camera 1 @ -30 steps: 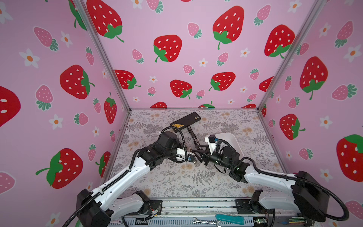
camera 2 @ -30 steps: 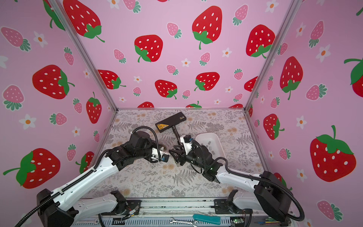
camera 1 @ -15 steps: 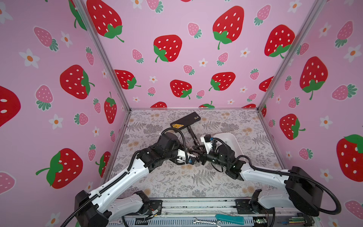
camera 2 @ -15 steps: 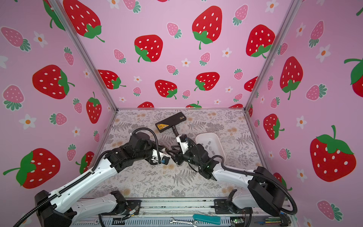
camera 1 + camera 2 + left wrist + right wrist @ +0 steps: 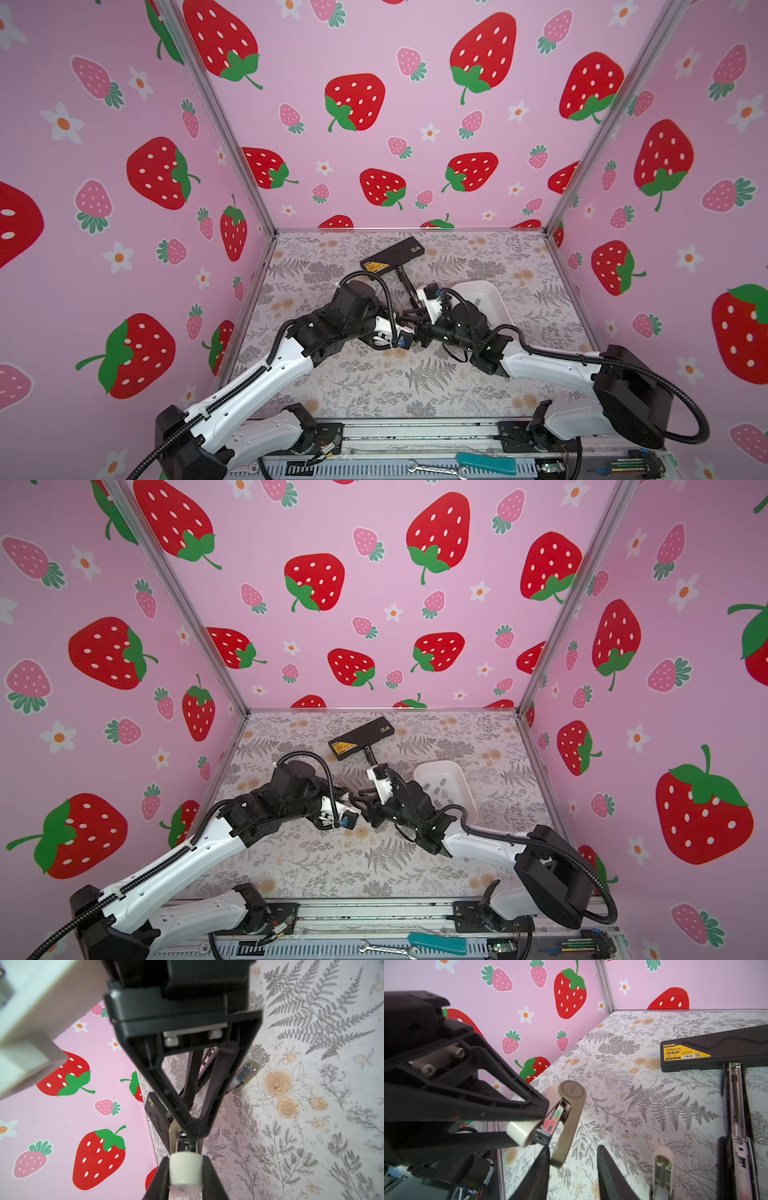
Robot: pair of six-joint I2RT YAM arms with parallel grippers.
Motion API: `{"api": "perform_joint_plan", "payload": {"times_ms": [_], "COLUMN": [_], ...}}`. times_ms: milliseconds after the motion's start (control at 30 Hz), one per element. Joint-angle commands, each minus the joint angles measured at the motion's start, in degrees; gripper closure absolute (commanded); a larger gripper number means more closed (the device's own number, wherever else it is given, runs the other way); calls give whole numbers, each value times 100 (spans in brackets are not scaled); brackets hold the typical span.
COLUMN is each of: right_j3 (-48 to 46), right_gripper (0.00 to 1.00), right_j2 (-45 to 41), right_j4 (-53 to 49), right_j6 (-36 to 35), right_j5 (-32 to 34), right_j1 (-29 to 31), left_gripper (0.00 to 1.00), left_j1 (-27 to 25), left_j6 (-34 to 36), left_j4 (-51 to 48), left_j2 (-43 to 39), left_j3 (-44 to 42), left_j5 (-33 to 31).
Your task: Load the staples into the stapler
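My left gripper is shut on the rear end of a small cream stapler and holds it above the mat. The stapler's beige lid hangs open and its metal channel shows. In the right wrist view my right gripper is open, its fingers astride the lid's hanging tip, which lies against one finger. In both top views the two grippers meet mid-table, and the stapler is mostly hidden there. The staples, several small grey strips, lie in a white tray right of the arms.
A long black box with a yellow label lies at the back, an open black stapler stretched out toward the arms. Another small stapler lies open on the mat near my right gripper. A wrench and a teal tool sit on the front rail.
My right gripper has moved left up to the held stapler and its jaws have narrowed. The left gripper has kept its grip and barely moved.
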Motion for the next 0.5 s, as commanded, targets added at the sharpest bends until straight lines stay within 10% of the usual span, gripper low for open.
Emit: {"api": "perform_joint_plan", "payload": {"times_ms": [0, 467], "right_j3": [166, 212], "right_gripper": [64, 90], "right_j2": [142, 235], "right_j4": [-153, -163], "right_j6": [30, 76], "right_j5": [240, 212], "right_j1": [14, 14], "left_gripper": [100, 100], "left_j1": [-74, -43], "left_j6": [114, 237], "left_j4": [33, -73], "left_j2": [-161, -310], "left_j3": [-26, -52], "left_j5": [445, 1016]}}
